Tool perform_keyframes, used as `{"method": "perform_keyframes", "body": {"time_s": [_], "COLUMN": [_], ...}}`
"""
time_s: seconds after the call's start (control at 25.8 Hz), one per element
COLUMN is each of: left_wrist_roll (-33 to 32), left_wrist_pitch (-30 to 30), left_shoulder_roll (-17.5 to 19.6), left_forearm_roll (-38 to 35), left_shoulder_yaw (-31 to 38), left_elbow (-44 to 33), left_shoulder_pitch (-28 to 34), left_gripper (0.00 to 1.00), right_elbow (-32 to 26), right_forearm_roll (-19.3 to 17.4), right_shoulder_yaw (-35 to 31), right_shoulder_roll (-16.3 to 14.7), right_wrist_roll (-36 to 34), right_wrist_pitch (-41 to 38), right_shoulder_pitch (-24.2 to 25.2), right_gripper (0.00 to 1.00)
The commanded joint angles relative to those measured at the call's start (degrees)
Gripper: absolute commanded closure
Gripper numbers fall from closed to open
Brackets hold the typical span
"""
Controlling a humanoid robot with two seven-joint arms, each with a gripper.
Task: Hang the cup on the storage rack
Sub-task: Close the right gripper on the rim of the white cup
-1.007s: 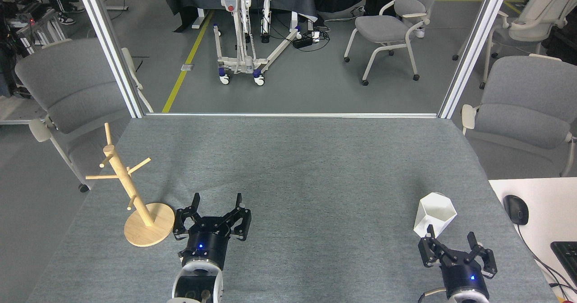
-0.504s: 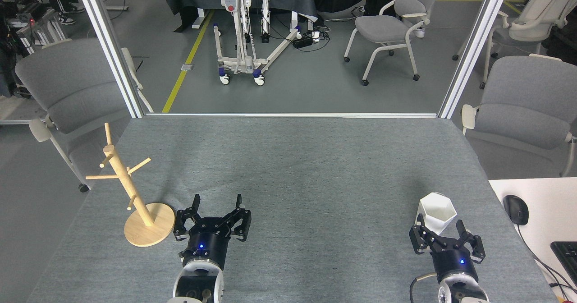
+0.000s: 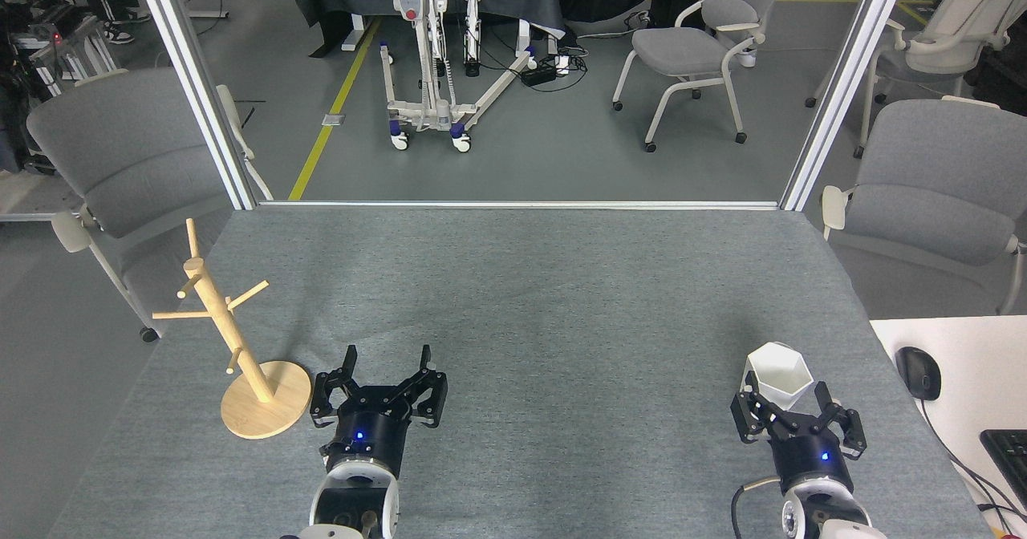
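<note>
Since a second ago my right gripper (image 3: 788, 393) has come forward, and its fingers now stand on either side of the cup (image 3: 777, 374), whereas earlier they sat short of it; the rest has kept its place.

Far left, a grey chair (image 3: 120, 150) stands off the table's corner. On the grey felt table (image 3: 521, 282) near its left edge stands the storage rack (image 3: 229, 338), upright on its round disc base, with its pegs angling off the post and nothing hanging on them. Just beside the base, to its right, rests my left gripper (image 3: 387, 360), its fingers spread wide apart and closed on nothing.

The middle of the table lies between my two arms. Beyond the far edge, on the floor, are a wheeled metal stand (image 3: 429, 50) and another chair (image 3: 706, 34).

Toward the right, the cup sits upright on the felt near the table's right edge, well apart from the rack, its hexagonal mouth facing up. My right fingers flank its lower body, still apart; I cannot tell whether they touch its sides. Right of that, on a white desk (image 3: 963, 362), lie a black mouse (image 3: 918, 372) and the corner of a keyboard (image 3: 1007, 455).
</note>
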Motion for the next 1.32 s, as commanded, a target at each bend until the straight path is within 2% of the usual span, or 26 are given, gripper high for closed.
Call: {"method": "perform_keyframes", "body": {"time_s": [0.0,0.97,1.28], "left_wrist_roll": [0.02,-0.06,-0.06], "left_wrist_pitch": [-0.01,0.08,0.08], "left_shoulder_roll": [-0.01,0.07,0.16], "left_forearm_roll": [-0.01,0.08,0.08], "left_shoulder_yaw": [0.00,0.79,0.79], "left_elbow": [1.05,1.58,1.93], "left_shoulder_pitch": [-0.50,-0.67,-0.67], "left_gripper": [0.01,0.01,0.01], "right_elbow": [0.24,8.15,8.85], "right_forearm_roll": [-0.08,0.19,0.19], "right_shoulder_yaw": [0.07,0.51,0.51], "right_shoulder_roll": [-0.02,-0.46,-0.46], "right_wrist_roll": [0.00,0.00,0.00], "right_wrist_pitch": [0.08,0.17,0.17], "right_shoulder_pitch": [-0.61,-6.32,-7.12], "right_gripper": [0.00,0.00,0.00]}}
